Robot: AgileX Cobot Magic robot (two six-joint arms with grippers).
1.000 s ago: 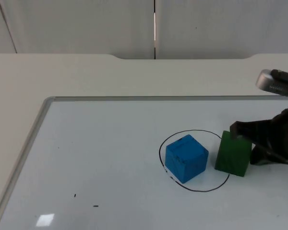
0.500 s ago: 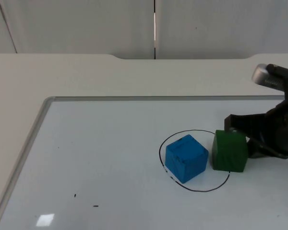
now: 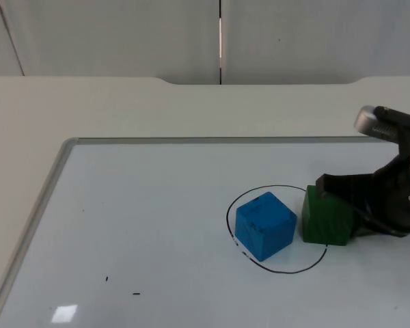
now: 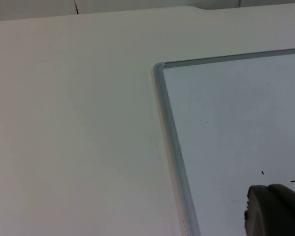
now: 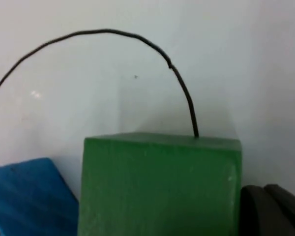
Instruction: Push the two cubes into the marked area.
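The green cube (image 3: 326,216), pressed from its outer side by the right gripper (image 3: 342,198), whose fingers were shut, was straddling the marked circle (image 3: 260,263), so the blue cube (image 3: 264,225) just beside risked being shunted out.

1. The blue cube (image 3: 264,225) is showing faint dark marks on top.
2. The green cube (image 3: 326,217) is looking plain.
3. A black-drawn circle (image 3: 273,270) is marking the pale whiteboard (image 3: 157,225).
4. The right tool (image 3: 359,201) is appearing black.
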